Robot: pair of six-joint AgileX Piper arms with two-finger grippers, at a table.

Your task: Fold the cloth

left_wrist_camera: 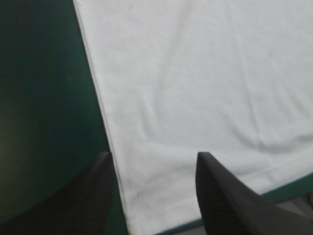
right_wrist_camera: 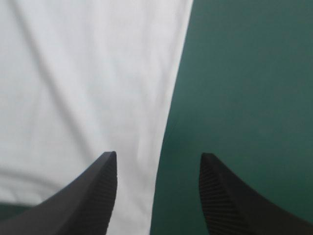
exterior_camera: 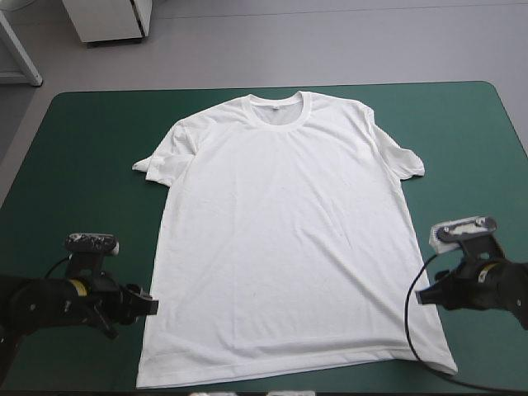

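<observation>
The white T-shirt (exterior_camera: 285,239) lies spread flat on the teal-green cover, collar toward the far edge, hem near the front edge. My left gripper (exterior_camera: 147,307) is above the shirt's left side seam near the hem, open. In the left wrist view the T-shirt (left_wrist_camera: 195,88) fills most of the picture and the open left gripper (left_wrist_camera: 154,164) straddles the side edge. My right gripper (exterior_camera: 422,295) is at the right side seam near the hem. In the right wrist view the right gripper (right_wrist_camera: 159,164) stands open over the T-shirt (right_wrist_camera: 83,88) edge.
Bare teal-green cover (exterior_camera: 82,165) lies to the left of the shirt and to the right. The table's front edge runs just past the hem.
</observation>
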